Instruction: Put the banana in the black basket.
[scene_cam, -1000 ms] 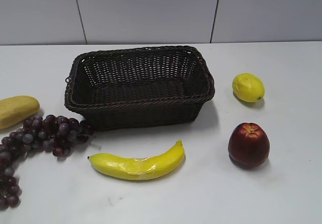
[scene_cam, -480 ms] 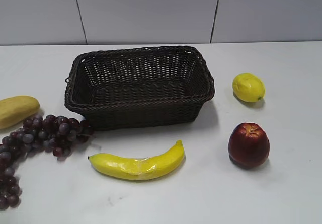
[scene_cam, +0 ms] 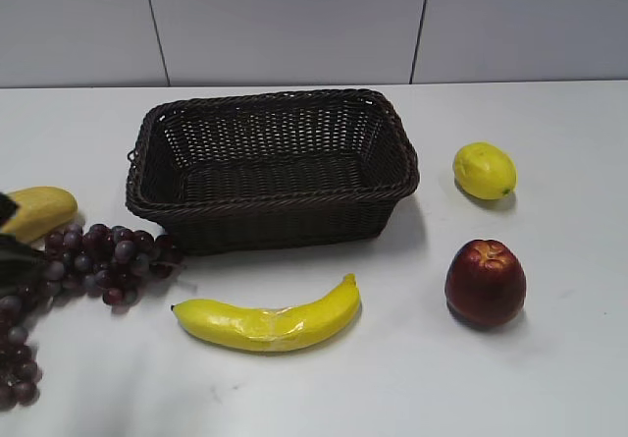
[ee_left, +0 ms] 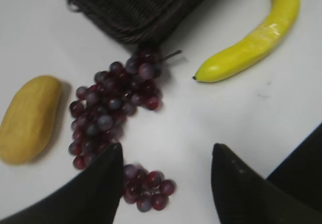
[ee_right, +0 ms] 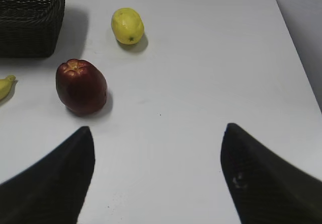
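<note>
The banana (scene_cam: 270,319) lies flat on the white counter (scene_cam: 549,378), just in front of the black basket (scene_cam: 270,167) and not touching it. There is bare counter between them. Dark grapes (scene_cam: 93,260) sit near the banana's left tip, close to the basket's front left corner. A red apple (scene_cam: 485,282) stands off to the banana's right, and a lemon (scene_cam: 484,170) sits behind the apple, beside the basket's right side. A fat yellow fruit (scene_cam: 34,211) lies at the left edge. The left end effector (ee_left: 166,183) hangs over the grapes with its fingers spread wide, holding nothing. The right end effector (ee_right: 156,178) is spread wide too, above bare counter near the apple.
</note>
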Controlling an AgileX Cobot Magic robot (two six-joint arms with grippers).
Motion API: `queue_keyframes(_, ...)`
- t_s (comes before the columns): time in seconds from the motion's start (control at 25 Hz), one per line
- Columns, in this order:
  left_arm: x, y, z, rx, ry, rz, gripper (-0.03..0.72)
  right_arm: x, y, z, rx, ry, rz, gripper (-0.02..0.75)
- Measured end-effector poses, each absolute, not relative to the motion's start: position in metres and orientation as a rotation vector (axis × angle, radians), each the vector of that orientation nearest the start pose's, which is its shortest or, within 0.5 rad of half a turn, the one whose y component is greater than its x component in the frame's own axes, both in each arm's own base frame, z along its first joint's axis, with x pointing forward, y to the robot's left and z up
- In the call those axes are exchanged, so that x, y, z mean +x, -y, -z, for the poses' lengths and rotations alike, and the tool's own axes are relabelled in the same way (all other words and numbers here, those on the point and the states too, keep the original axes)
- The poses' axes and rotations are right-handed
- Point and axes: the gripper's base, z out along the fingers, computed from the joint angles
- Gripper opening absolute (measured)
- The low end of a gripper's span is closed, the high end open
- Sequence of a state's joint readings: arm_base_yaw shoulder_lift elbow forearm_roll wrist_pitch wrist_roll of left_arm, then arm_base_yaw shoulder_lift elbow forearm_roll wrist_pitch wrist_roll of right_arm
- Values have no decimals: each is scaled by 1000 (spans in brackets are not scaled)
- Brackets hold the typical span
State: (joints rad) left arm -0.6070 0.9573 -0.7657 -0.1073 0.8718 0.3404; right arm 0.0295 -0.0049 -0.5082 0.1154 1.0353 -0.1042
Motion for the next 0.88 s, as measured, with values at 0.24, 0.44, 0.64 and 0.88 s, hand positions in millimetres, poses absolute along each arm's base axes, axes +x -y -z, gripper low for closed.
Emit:
queue_keyframes(0.24,159,176,-280,1546,-2245,162,543,-6,-9,-282,-138,-1997,-89,592)
queue_keyframes(0.44,176,226,-257,1888,-2135,79,543,-6,-9,-282,-138,-1997,-89,592)
queue_keyframes(0.64,184,257,-220,2174,-2027,49,543,-6,-9,-282,-138,-1997,-89,592)
queue_keyframes(0.88,193,271,-175,2352,-2013,28,543,-6,-9,-282,-138,-1997,-89,592)
